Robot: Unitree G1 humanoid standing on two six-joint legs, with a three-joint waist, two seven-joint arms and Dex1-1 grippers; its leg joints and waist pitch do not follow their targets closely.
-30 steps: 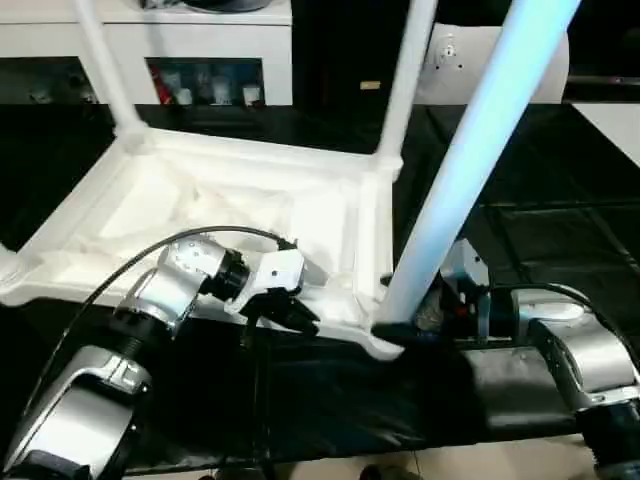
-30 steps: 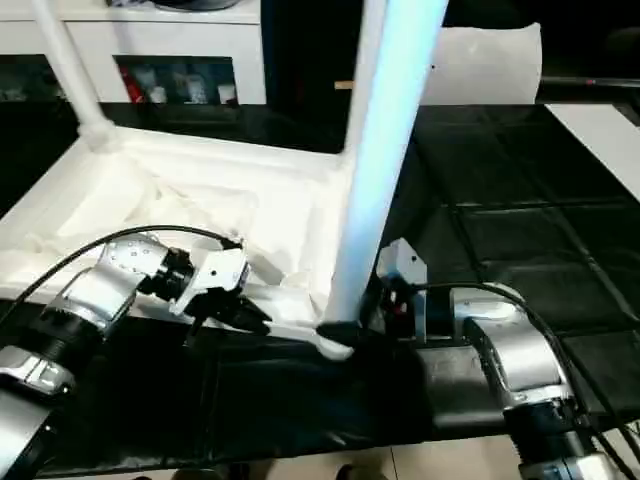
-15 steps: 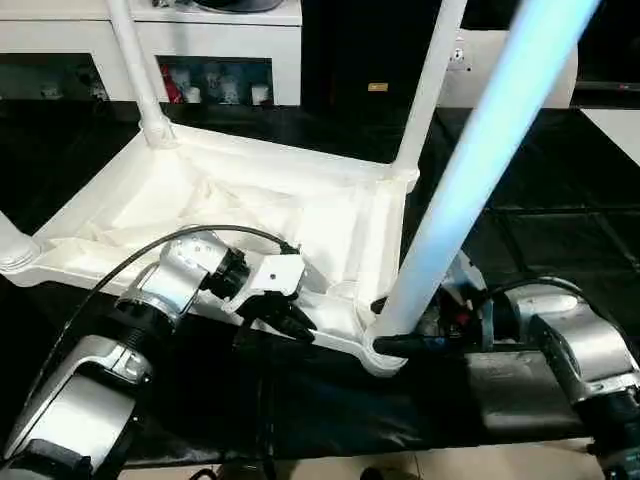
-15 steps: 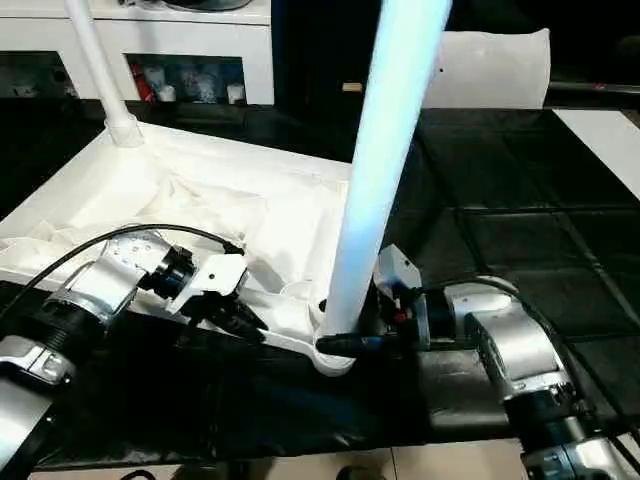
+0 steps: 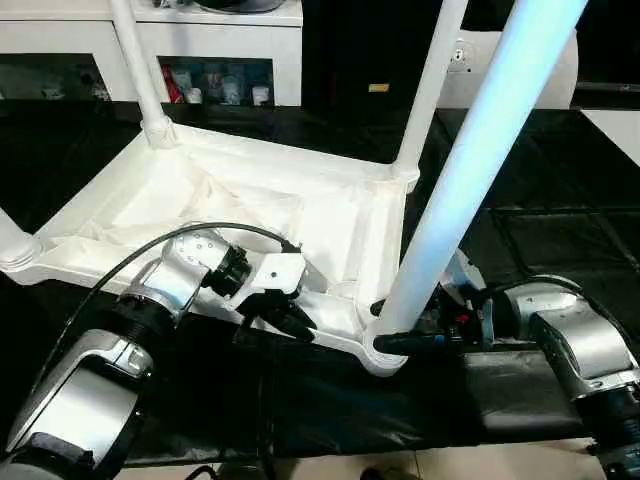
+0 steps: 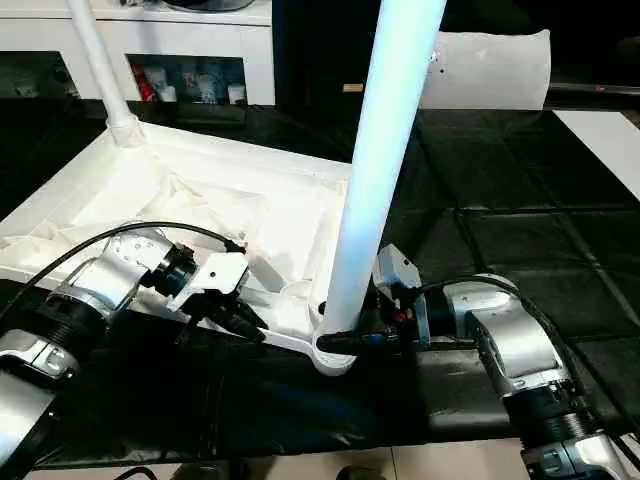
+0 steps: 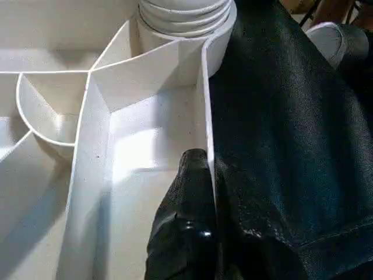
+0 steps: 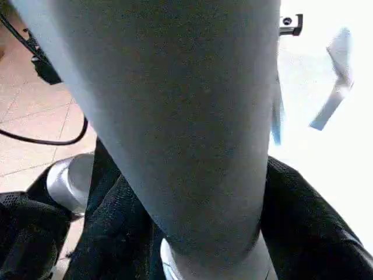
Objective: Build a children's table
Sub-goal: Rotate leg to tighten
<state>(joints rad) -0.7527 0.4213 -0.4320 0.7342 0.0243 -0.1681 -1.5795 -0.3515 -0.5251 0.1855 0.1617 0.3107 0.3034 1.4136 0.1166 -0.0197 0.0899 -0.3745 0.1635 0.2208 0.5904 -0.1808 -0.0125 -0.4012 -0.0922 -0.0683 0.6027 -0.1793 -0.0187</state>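
The white tabletop [image 5: 200, 200] lies upside down on black cloth, ribbed underside up. Legs stand in its far-left [image 5: 135, 65] and far-right [image 5: 430, 80] sockets, and a leg base shows at the near-left corner [image 5: 10, 240]. The near-right leg [image 5: 470, 170] rises tilted from its corner socket [image 5: 385, 355]. My right gripper [image 5: 395, 325] is at that leg's base, with black fingers [image 8: 303, 233] on both sides against the tube. My left gripper [image 5: 290, 320] is shut on the tabletop's near rim [image 7: 207, 140], one finger [image 7: 189, 221] inside the rim wall.
Black cloth [image 5: 300, 400] covers the work surface up to its front edge, with floor below. White glass-door cabinets [image 5: 200, 40] stand behind. A white block [image 6: 490, 70] sits at the back right and a flat white sheet [image 6: 610, 130] at the right edge.
My right gripper's fingers have closed in around the base of the near-right leg. The left gripper has kept its hold on the rim. The camera view shifted slightly.
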